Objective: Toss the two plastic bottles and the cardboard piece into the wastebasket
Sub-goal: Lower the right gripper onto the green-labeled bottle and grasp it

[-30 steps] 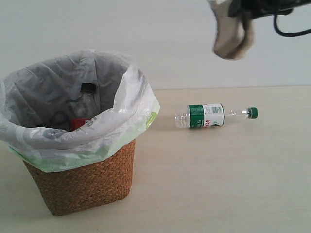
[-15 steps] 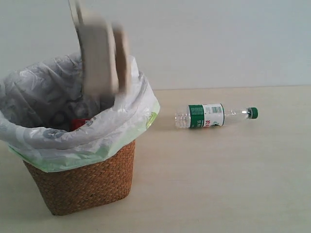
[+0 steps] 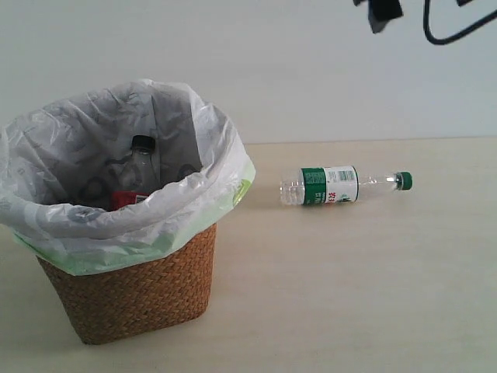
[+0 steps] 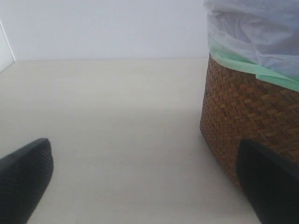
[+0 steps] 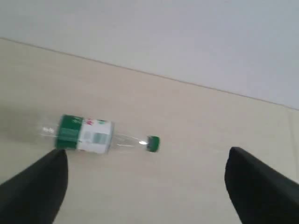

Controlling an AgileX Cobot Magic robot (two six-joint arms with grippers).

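The wicker wastebasket point(image 3: 140, 291) with its white bag stands at the left. Inside it stands the black-capped bottle point(image 3: 142, 162), upright, its red label just showing. The green-capped bottle point(image 3: 330, 186) lies on its side on the table, right of the basket. The cardboard piece is hidden from every view. My right gripper point(image 5: 147, 191) hangs open and empty high above the table, with the green-capped bottle point(image 5: 88, 135) below and ahead of it. A dark tip of the right arm point(image 3: 384, 12) shows at the top edge. My left gripper point(image 4: 149, 186) is open and empty, low beside the wastebasket point(image 4: 247, 112).
The pale wooden table point(image 3: 365, 280) runs to a white wall behind. A black cable point(image 3: 458, 27) loops down from the right arm at the top right. The bag's rim point(image 3: 210, 194) overhangs the basket's side.
My right gripper opened and let go of the cardboard piece. The piece flew left over the basket and has dropped out of sight. The arm moved slightly.
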